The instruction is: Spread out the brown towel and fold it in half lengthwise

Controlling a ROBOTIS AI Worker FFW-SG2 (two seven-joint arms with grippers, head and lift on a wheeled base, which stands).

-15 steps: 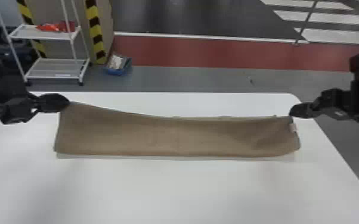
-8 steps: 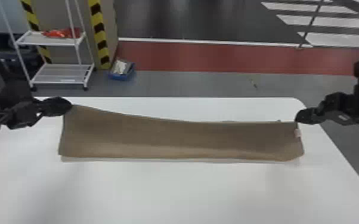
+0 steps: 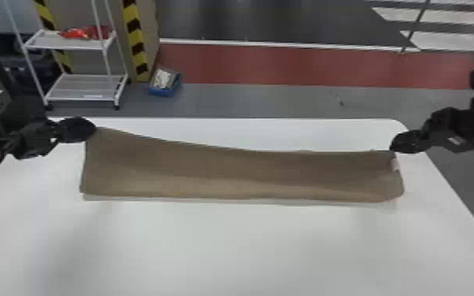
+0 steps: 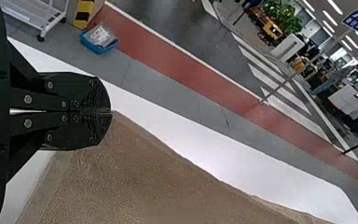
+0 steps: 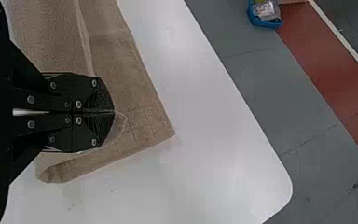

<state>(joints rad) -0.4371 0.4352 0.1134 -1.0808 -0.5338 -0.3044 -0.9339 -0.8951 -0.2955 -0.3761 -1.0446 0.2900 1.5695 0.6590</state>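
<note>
You have the brown towel (image 3: 240,173) stretched from left to right as a long, narrow band over the far part of the white table (image 3: 248,244). Your left gripper (image 3: 93,129) is at the towel's far left corner. In the left wrist view, your left gripper (image 4: 110,111) has its two flat fingers pressed together, tips meeting at that corner, with the brown cloth spreading away from them.

Your right gripper (image 3: 392,148) is at the far right end of the band. In the right wrist view, your right gripper (image 5: 114,112) is closed as well, its tips together on a corner of the upper layer. Under it you can see another layer whose corner reaches farther out across the tabletop, and at the near side the cloth bends round in a soft, rounded fold. A small white tag (image 3: 395,164) shows on the towel's right edge.

Beyond the table, on the floor at the far left, you see a white shelf rack (image 3: 84,98) with red items (image 3: 78,33) on its upper shelf, and a blue bin (image 3: 163,93) to the right of the rack.
</note>
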